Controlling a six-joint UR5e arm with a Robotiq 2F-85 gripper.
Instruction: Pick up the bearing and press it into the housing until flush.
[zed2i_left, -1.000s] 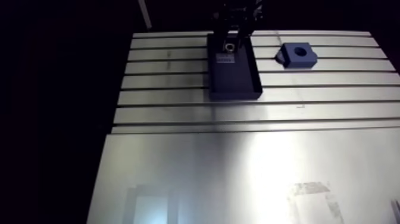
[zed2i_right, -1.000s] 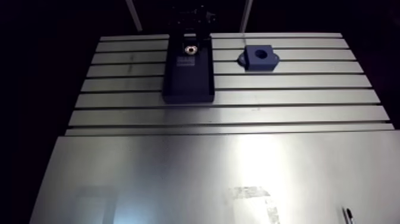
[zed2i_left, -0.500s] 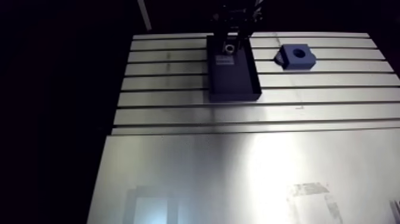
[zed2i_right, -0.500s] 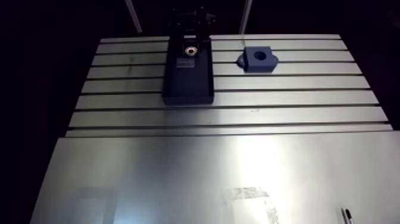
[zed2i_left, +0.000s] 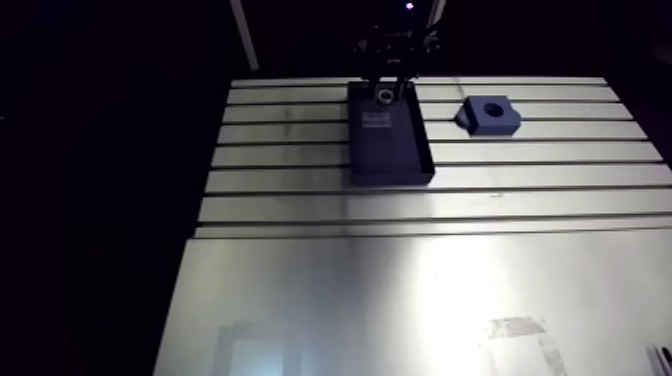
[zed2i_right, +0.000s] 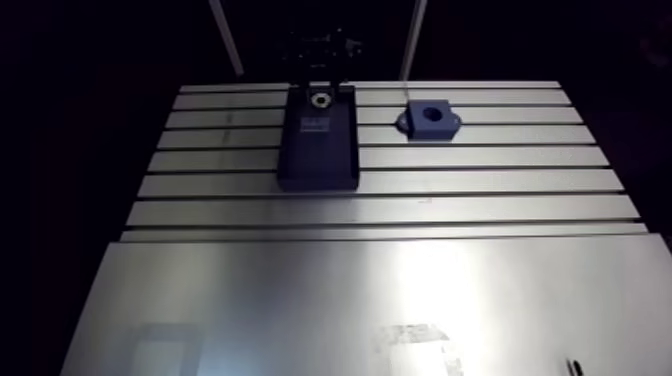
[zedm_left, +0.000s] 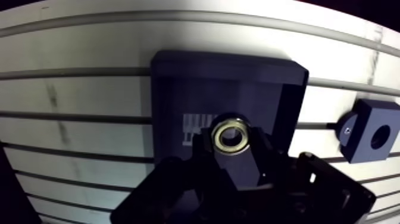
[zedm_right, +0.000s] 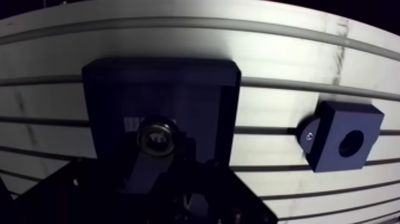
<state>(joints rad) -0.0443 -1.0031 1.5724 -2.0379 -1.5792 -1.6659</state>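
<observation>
So the gripper (zedm_left: 233, 149) has its two dark fingers pinching the bearing (zedm_left: 230, 135), a shiny metal ring with its bore pointing straight up at the wrist camera. It's over a dark, rectangular walled tray (zedm_left: 226, 59), right by a striped label (zedm_left: 193, 124). The housing (zedm_left: 372, 131), a blue block with a round hole, sits beside the tray on the slotted aluminium table (zedm_left: 89, 89).

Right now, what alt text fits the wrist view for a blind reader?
The gripper holds a metal bearing between its fingers over a dark tray on the slotted table. The blue housing lies apart, beside the tray.
</observation>
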